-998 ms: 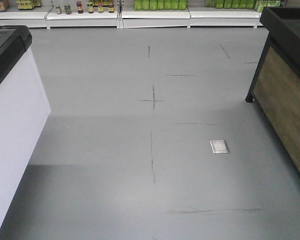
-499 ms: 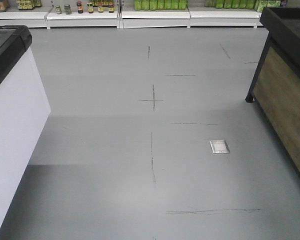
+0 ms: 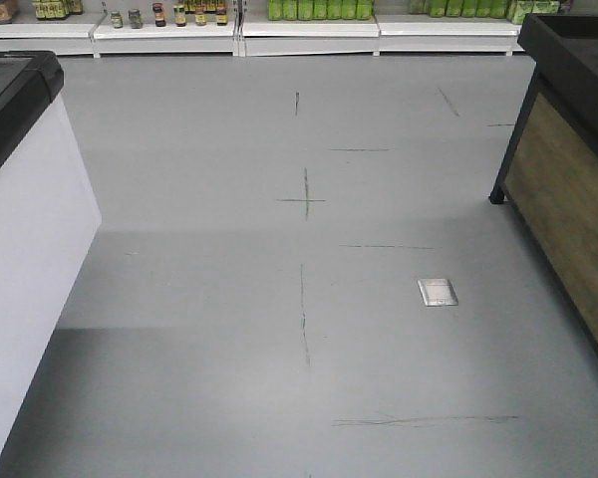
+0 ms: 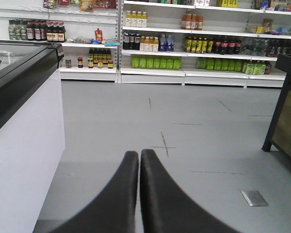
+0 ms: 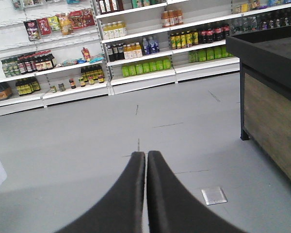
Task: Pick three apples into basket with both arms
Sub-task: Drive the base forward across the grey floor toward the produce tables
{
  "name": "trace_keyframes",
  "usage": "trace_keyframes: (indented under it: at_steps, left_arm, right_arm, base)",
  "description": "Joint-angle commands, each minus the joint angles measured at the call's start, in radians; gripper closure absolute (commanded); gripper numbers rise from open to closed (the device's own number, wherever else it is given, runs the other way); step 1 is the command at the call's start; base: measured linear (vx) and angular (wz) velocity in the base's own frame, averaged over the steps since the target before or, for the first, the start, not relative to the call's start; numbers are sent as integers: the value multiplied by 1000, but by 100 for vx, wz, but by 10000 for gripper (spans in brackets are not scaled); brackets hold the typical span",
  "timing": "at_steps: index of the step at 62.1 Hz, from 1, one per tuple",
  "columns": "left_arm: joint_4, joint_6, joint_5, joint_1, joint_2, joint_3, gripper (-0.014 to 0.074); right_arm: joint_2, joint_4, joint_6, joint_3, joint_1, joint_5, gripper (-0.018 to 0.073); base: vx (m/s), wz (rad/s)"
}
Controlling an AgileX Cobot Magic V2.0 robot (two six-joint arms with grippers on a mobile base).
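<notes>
No apples and no basket show in any view. My left gripper (image 4: 139, 154) is shut, its two black fingers pressed together with nothing between them, held above the grey floor. In the right wrist view my right gripper (image 5: 146, 155) is likewise shut and holds nothing. Neither arm appears in the front view, which shows only floor and furniture.
A white chest freezer with a black rim (image 3: 25, 229) stands at the left. A black-framed wooden display stand (image 3: 568, 179) stands at the right. Store shelves with bottles (image 4: 160, 53) line the far wall. A metal floor plate (image 3: 438, 292) lies right of centre.
The floor markings in the front view have not shifted; nothing has visibly changed.
</notes>
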Motion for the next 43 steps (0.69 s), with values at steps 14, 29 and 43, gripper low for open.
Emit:
trace_keyframes:
  at_steps: [14,29,43]
  left_arm:
    - [-1,-3,-81,-5,-12,-25,603]
    - [-1,-3,-81,-5,-12,-25,603]
    - [-1,-3,-81,-5,-12,-25,603]
  right_arm:
    - [-11,-7,-7,13,-3,-76,564]
    - [-11,-7,-7,13,-3,-76,564]
    - [-11,-7,-7,13,-3,-76,564]
  base:
    - [0,0]
    - [0,0]
    - [1,3]
